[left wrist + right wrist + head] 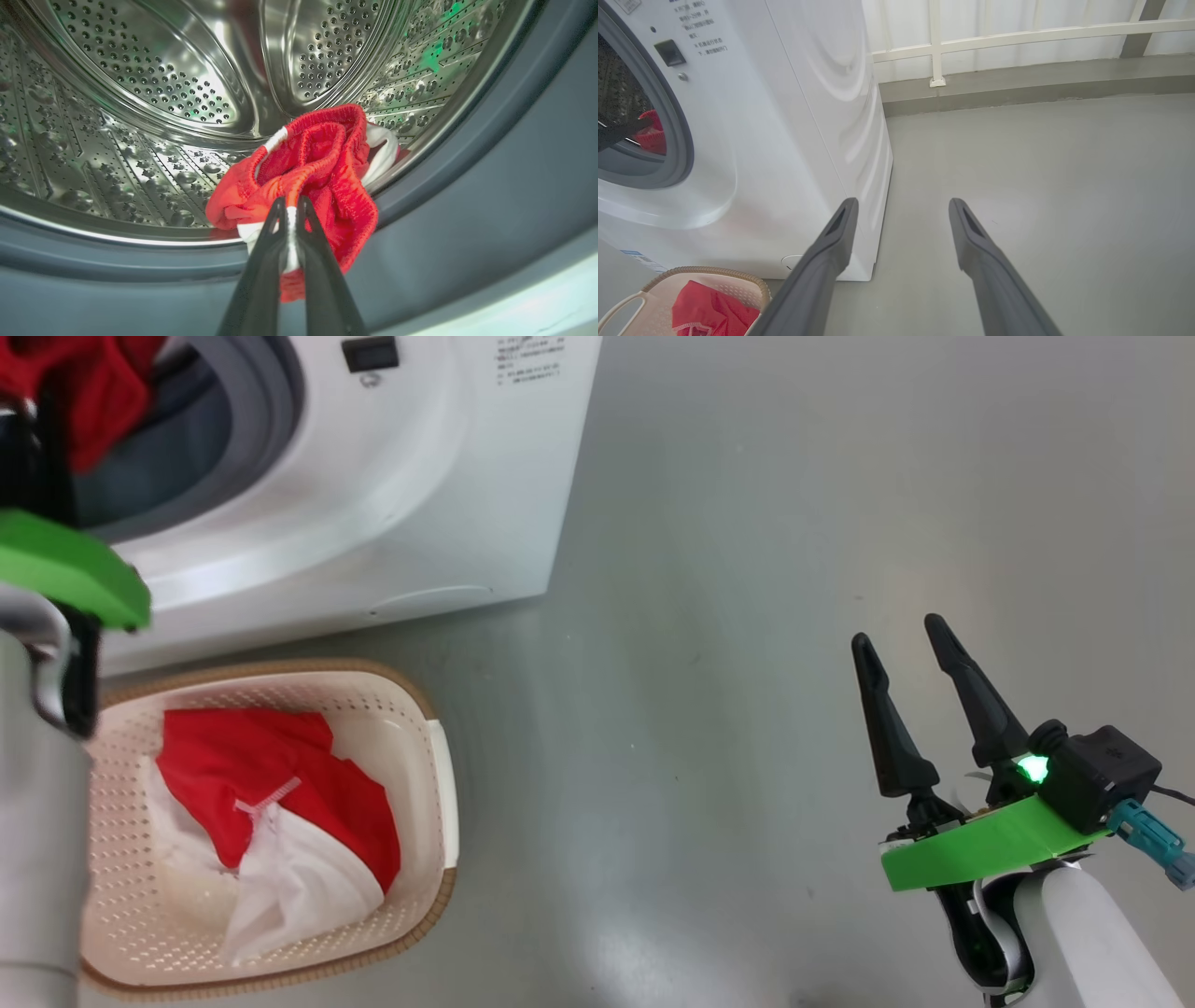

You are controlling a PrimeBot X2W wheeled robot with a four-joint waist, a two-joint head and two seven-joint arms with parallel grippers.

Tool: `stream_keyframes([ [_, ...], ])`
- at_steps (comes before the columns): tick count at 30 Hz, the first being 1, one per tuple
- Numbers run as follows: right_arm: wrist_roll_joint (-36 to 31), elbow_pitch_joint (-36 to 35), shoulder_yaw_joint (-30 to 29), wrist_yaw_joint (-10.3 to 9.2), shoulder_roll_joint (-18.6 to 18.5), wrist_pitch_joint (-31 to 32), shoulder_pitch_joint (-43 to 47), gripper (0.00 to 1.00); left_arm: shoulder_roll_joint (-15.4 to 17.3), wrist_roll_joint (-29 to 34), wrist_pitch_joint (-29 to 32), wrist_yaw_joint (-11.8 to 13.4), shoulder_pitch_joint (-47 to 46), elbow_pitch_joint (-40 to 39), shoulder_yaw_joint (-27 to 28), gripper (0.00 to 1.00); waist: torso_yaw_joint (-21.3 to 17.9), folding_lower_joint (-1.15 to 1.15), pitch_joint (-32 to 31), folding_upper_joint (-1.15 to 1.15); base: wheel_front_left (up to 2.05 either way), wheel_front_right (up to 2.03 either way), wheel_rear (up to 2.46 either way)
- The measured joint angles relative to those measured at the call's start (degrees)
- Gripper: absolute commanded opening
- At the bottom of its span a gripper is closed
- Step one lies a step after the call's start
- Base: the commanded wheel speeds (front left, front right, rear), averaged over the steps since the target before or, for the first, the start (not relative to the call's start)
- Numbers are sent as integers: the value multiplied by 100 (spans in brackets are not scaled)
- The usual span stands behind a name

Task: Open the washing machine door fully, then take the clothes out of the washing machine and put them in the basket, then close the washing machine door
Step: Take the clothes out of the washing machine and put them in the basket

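Pinching the red-and-white garment (327, 158) at the front lip of the steel drum (140, 70), our left gripper (290, 205) is clenched on it while the right gripper (896, 629) hangs spread wide, so next we must lift it clear to the basket (411, 691).

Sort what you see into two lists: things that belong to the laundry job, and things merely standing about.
Belonging: washing machine; red garment in drum; left gripper, jaws shut on it; basket; clothes in basket.
Standing about: white railing; floor; right gripper, jaws open.
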Motion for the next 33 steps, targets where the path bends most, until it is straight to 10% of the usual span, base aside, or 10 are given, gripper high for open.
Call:
stream_keyframes([
  [33, -40, 12, -166, 0, -380, 0, 709, 100, -1073, 132, 0, -7, 3720, -4425, 1095, 0, 749, 0, -1224, 0, 0, 0, 0],
])
